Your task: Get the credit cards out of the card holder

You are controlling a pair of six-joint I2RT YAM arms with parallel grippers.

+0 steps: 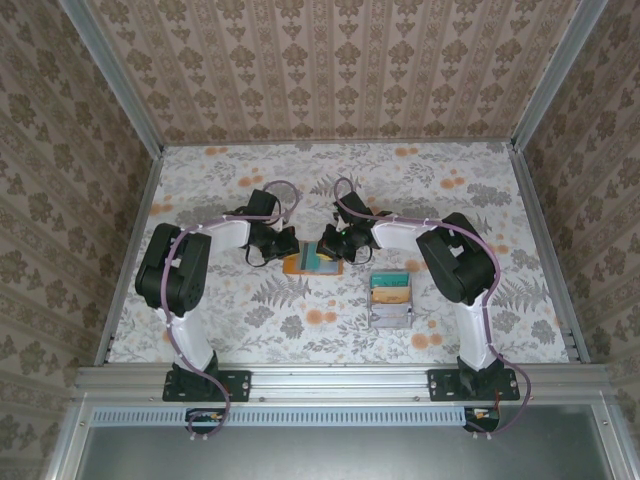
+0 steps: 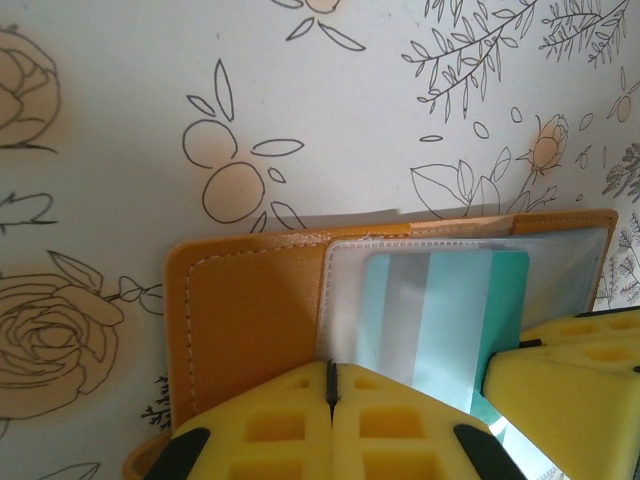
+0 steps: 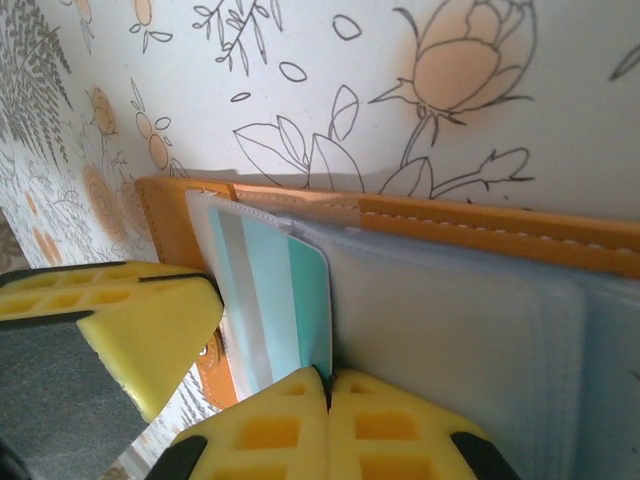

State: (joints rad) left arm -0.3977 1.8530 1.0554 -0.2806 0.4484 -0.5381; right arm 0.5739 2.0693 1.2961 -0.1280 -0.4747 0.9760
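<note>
The orange card holder (image 1: 296, 265) lies open on the flowered table between both grippers, its clear sleeves facing up (image 2: 250, 320) (image 3: 480, 225). A teal credit card (image 2: 445, 310) (image 3: 275, 300) with a grey stripe sits in the sleeve, partly slid out. My left gripper (image 1: 286, 247) (image 2: 331, 378) is shut on the stitched edge of the holder's sleeve. My right gripper (image 1: 327, 248) (image 3: 329, 382) is shut on the teal card's edge. Each gripper's yellow fingers hide a lower corner of the card.
A grey rectangular tray (image 1: 392, 318) holding teal and yellow cards stands to the right of the holder, close to the right arm. Patterned walls close in the table on three sides.
</note>
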